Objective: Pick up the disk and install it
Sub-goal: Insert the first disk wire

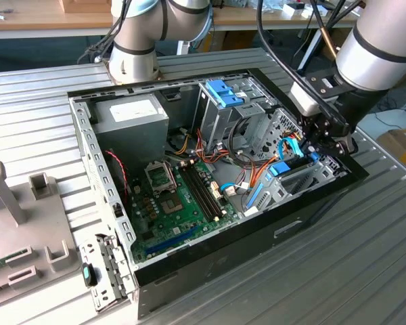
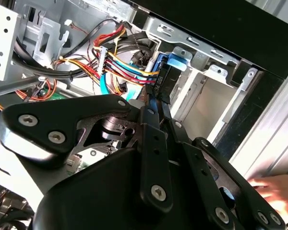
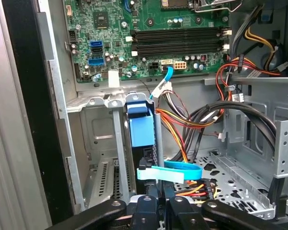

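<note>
- My gripper (image 1: pixel 323 141) is down inside the open computer case (image 1: pixel 189 271), at the corner on the exterior view's right.
- In the first wrist view its two black fingers (image 3: pixel 147 203) sit close together, clenched on the thin edge of the disk (image 3: pixel 143 128). From here it looks like a firm grasp.
- The disk stands on edge straight ahead of the fingertips, with its light-blue rail showing. It sits in the slot of the metal bay (image 3: pixel 101 143) at the case wall.
- A light-blue flat cable (image 3: pixel 178 171) crosses just beside the fingertips, touching or nearly touching the disk; I cannot tell which.
- A bundle of red, yellow and orange wires (image 3: pixel 192 122) hangs near the gripper, on the side away from the case wall.
- Beyond the disk, further from the gripper, lies the green circuit board (image 3: pixel 177 28).
- The tall metal cage with its blue clip (image 1: pixel 224 93) stands near the gripper, towards the arm's base.
- The grey box with the white label (image 1: pixel 132 115) is well apart, at the far corner of the case.
- In the second wrist view a person's hand (image 2: pixel 274 191) rests on the ribbed table outside the case, behind the gripper.
</note>
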